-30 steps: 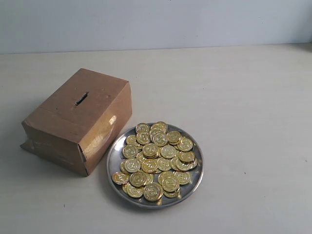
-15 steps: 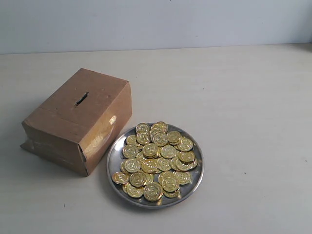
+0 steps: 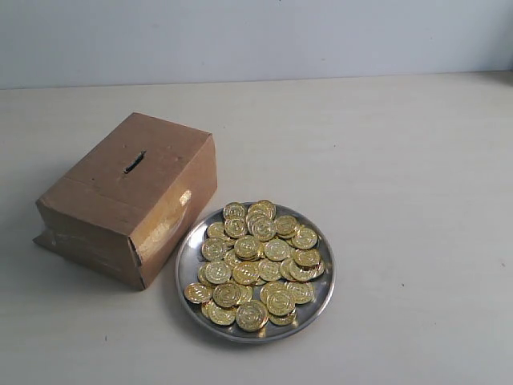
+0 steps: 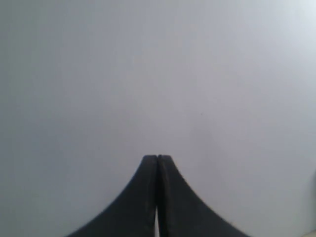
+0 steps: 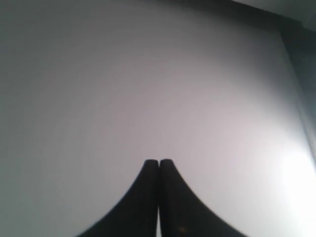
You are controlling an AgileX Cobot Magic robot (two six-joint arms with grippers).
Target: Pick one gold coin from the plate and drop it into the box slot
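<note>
A round silver plate (image 3: 325, 282) sits near the front of the table, heaped with several gold coins (image 3: 258, 261). Touching its left side stands a brown cardboard box (image 3: 128, 196) with glossy tape and a short dark slot (image 3: 134, 163) in its top. Neither arm shows in the exterior view. In the left wrist view my left gripper (image 4: 157, 157) is shut, its black tips pressed together over a bare pale surface. My right gripper (image 5: 158, 161) is likewise shut and empty in the right wrist view. Neither wrist view shows the plate or the box.
The pale table (image 3: 401, 160) stretches wide to the right of the plate and behind the box. A light wall (image 3: 256, 36) runs along its far edge. A dark border (image 5: 298, 44) shows at one corner of the right wrist view.
</note>
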